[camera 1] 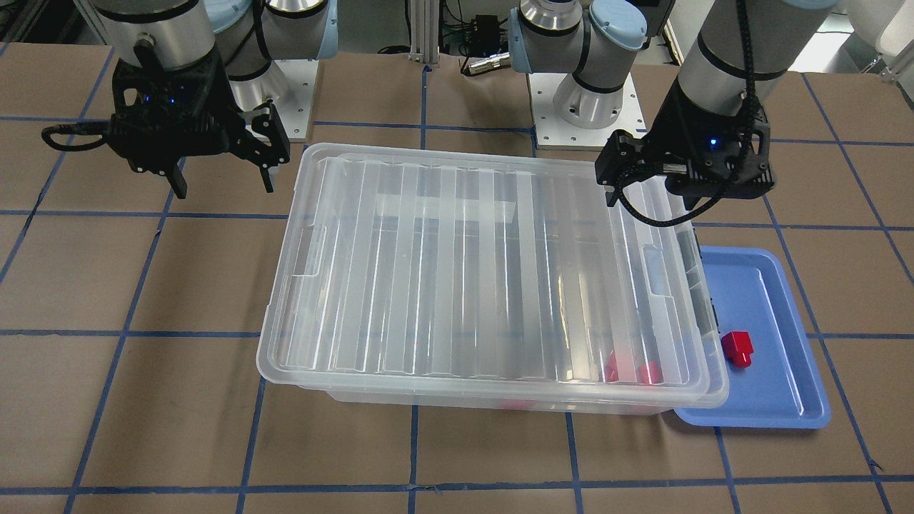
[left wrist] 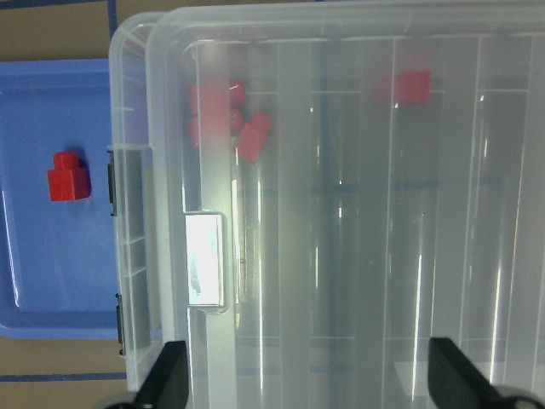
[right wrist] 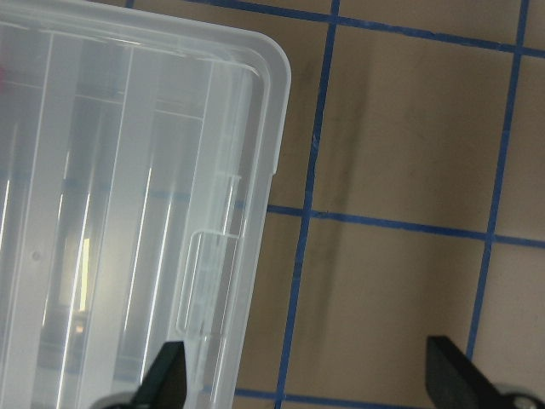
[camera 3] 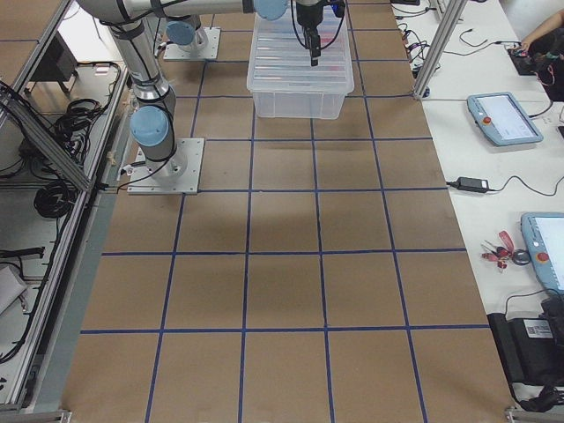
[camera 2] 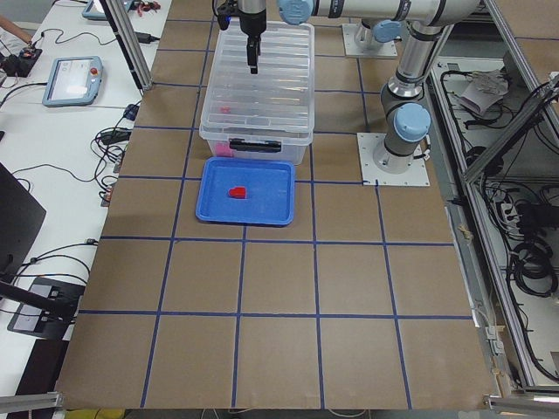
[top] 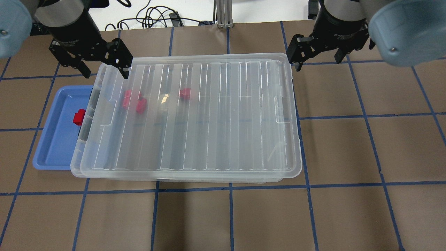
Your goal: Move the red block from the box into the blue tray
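The box [top: 195, 115] is a clear bin with its ribbed lid lying on it. Several red blocks [top: 132, 101] show through the lid near its left end, and one more [top: 184, 94] lies further in. Another red block [top: 79, 117] lies in the blue tray [top: 55, 146], which sits against the box's left end, partly under the rim. My left gripper [top: 104, 71] is open and empty above the box's far left corner. My right gripper [top: 317, 62] is open and empty, just past the box's far right corner. The left wrist view shows the tray's block [left wrist: 68, 176] and the boxed ones [left wrist: 230, 128].
A grey latch [left wrist: 115, 179] sits on the box's end next to the tray. The brown table [top: 348, 157] has blue tape grid lines. The arm bases [camera 1: 582, 107] stand behind the box. Cables [top: 156, 17] lie at the far edge.
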You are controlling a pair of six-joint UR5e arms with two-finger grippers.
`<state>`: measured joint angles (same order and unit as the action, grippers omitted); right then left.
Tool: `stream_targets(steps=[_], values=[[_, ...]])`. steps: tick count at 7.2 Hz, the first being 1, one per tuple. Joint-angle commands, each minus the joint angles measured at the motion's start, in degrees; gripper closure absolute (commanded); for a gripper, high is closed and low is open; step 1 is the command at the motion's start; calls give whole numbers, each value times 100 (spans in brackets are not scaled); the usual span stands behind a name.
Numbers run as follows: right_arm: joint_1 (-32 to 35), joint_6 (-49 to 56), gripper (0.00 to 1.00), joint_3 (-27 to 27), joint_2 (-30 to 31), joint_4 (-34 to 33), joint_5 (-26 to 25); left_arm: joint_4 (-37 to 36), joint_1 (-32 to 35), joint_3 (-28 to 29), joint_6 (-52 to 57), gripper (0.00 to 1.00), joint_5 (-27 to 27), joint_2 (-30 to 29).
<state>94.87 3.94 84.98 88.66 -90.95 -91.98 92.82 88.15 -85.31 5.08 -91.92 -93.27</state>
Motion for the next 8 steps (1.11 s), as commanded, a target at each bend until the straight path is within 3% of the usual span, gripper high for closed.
stream_targets(steps=[1,8], values=[[-46,-42,0,-236,-68,596,31,52,27,-117,1,0,68,72],[-47,-605,0,-245,-68,500,409,114,-96,-117,37,0,113,133]])
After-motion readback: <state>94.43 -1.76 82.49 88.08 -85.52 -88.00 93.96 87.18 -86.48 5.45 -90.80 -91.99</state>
